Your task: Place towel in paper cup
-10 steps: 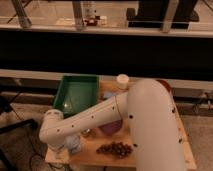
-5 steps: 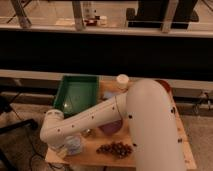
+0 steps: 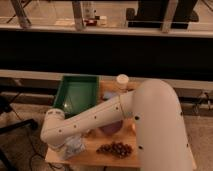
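The towel (image 3: 76, 148), pale blue-grey and rumpled, lies at the front left corner of the wooden table (image 3: 95, 145). My gripper (image 3: 66, 146) is at the end of the white arm, right down on the towel, and the wrist covers most of it. The paper cup (image 3: 122, 81), white with a pale rim, stands upright at the far edge of the table, to the right of the green tray. It is well away from the gripper and the towel.
A green tray (image 3: 75, 95) takes up the back left of the table. A purple bowl (image 3: 111, 128) sits mid-table, partly behind my arm. A dark bunch of grapes (image 3: 115, 148) lies at the front. A blue block (image 3: 110, 95) sits near the cup.
The arm has barely moved. The gripper stays low over the towel at the front left corner.
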